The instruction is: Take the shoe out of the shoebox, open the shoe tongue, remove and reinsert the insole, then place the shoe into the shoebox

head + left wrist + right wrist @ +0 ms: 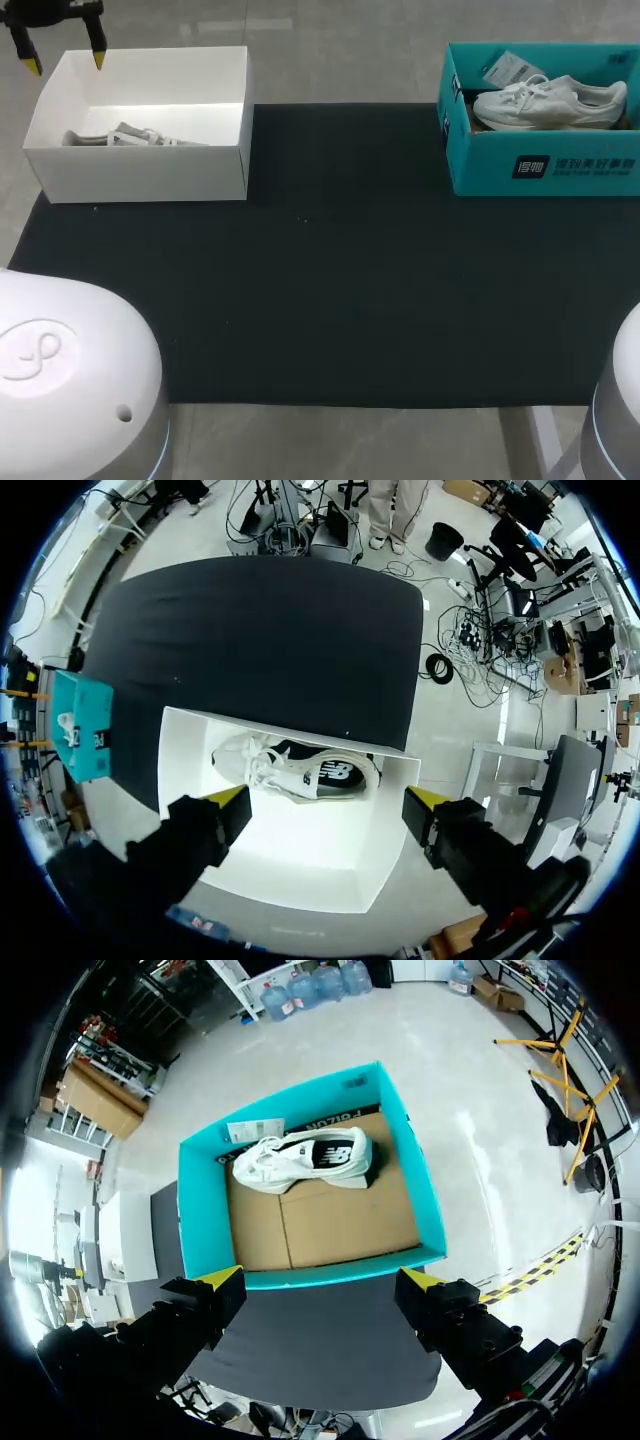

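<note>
A white shoebox (140,165) stands at the table's back left with a white shoe (140,137) lying along its near wall. My left gripper (62,58) hangs open high over that box's far left corner. In the left wrist view the white shoe (300,770) with a dark logo lies in the white box (300,865), ahead of my open left gripper (325,810). A teal shoebox (545,165) at the back right holds another white shoe (550,103). My open right gripper (320,1285) hovers above the teal box (320,1270), its shoe (305,1158) by the far wall.
A dark mat (330,290) covers the table between the two boxes. A paper tag (512,68) lies in the teal box behind the shoe. The arm bases (70,380) bulge in at the near corners.
</note>
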Motion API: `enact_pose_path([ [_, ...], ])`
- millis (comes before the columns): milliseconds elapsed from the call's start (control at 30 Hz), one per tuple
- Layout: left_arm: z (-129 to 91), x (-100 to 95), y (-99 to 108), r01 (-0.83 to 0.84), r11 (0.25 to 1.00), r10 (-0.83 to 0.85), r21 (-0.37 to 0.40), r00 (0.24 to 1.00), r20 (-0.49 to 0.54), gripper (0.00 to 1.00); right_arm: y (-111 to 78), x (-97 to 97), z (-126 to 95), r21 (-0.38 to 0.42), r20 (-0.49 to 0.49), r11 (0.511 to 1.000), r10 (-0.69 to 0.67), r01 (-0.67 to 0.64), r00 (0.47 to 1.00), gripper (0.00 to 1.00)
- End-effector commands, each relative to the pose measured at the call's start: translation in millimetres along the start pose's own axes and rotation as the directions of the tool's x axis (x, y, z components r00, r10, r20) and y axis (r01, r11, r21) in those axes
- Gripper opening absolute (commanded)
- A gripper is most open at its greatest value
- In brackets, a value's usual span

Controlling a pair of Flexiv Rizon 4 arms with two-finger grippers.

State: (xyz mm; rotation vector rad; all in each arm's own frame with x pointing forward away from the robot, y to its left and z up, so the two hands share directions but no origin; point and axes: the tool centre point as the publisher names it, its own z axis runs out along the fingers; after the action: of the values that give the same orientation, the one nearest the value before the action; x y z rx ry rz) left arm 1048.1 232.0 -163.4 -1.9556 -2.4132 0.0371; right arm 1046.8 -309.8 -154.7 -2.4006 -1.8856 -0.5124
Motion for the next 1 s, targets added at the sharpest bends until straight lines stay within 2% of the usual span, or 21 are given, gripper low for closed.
enact_pose_path([
  [33, -0.4, 0.5, 0.3, -0.001, 1.0, 0.001, 0.0, 1.0, -0.002, 1.0, 22.9, 9.7, 10.9, 0.042, 0.02, 0.999, -0.021, 0.02, 1.0, 1.0],
  [733, -0.4, 0.5, 0.3, -0.001, 1.0, 0.001, 0.0, 1.0, -0.002, 1.0, 25.5, 11.3, 12.8, 0.037, 0.001, 0.999, -0.028, 0.028, 1.0, 1.0],
  [933, -0.4, 0.5, 0.3, -0.001, 1.0, 0.001, 0.0, 1.0, -0.002, 1.0, 38.4, 9.6, 32.3, 0.038, 0.141, 0.999, -0.007, 0.001, 0.99, 1.0],
  [1000, -0.4, 0.5, 0.3, -0.001, 1.0, 0.001, 0.0, 1.0, -0.002, 1.0, 44.6, 7.1, 38.5, 0.035, 0.133, 0.999, 0.013, -0.018, 0.991, 1.0],
])
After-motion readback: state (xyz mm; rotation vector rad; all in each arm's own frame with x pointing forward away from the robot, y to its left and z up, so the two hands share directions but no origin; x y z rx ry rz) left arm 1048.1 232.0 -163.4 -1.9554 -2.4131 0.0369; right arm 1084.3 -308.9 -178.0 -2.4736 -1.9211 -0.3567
